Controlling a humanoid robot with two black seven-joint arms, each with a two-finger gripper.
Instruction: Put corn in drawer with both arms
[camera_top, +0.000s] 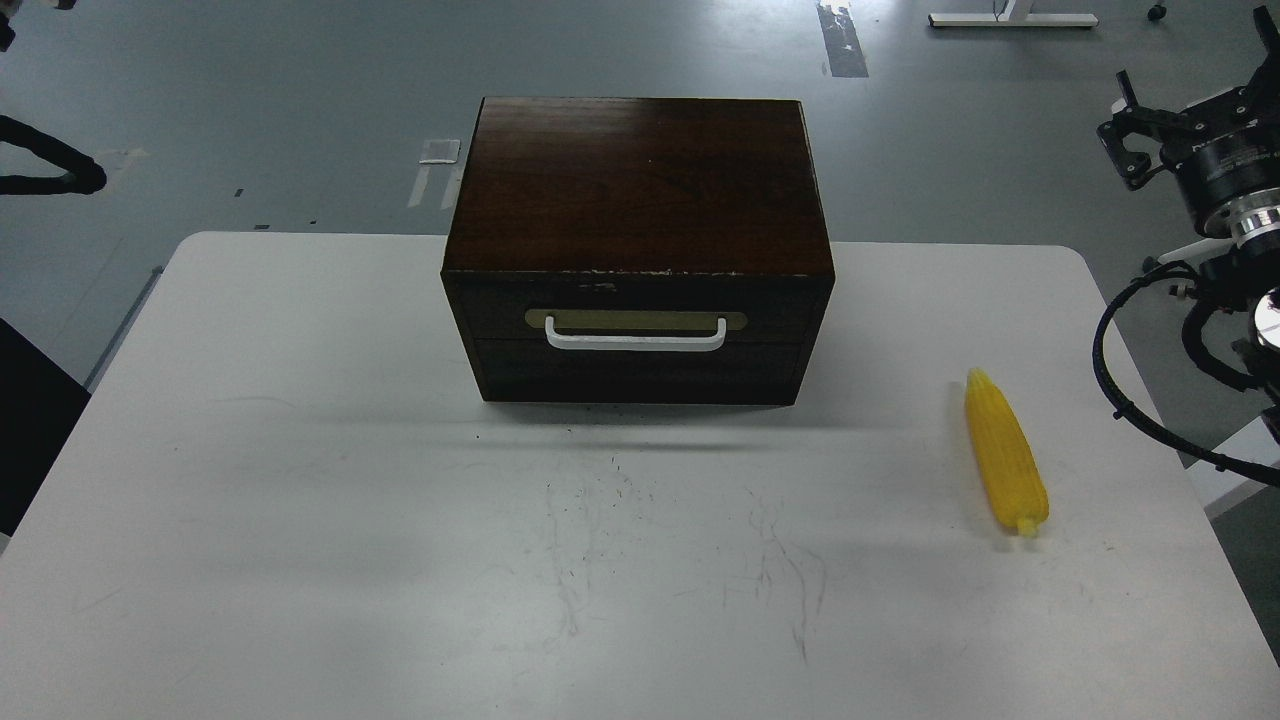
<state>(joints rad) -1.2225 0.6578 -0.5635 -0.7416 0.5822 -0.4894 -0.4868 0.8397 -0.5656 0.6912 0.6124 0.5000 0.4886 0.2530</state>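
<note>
The corn (1005, 456) lies flat on the white table (300, 520), well to the right of the wooden box (640, 190) and a little nearer to me than its front face. Its pointed tip aims away from me and its small stub end faces me, close to the table's right edge. Nothing touches it. The drawer (640, 345) sits shut in the front of the box, its white bar handle (636, 338) lying across a tan oval plate. My right arm (1225, 200) hangs off the table's right side, above and beyond the corn and well apart from it, with black cables looping below the silver wrist ring. My right gripper (1262, 45) is seen dark and cut by the edge of view, but its fingers stand wide apart; I see nothing in it. Of my left arm (50, 165) only a dark curved piece shows at the far left edge, over the floor (250, 100), and its claw is out of view.
</note>
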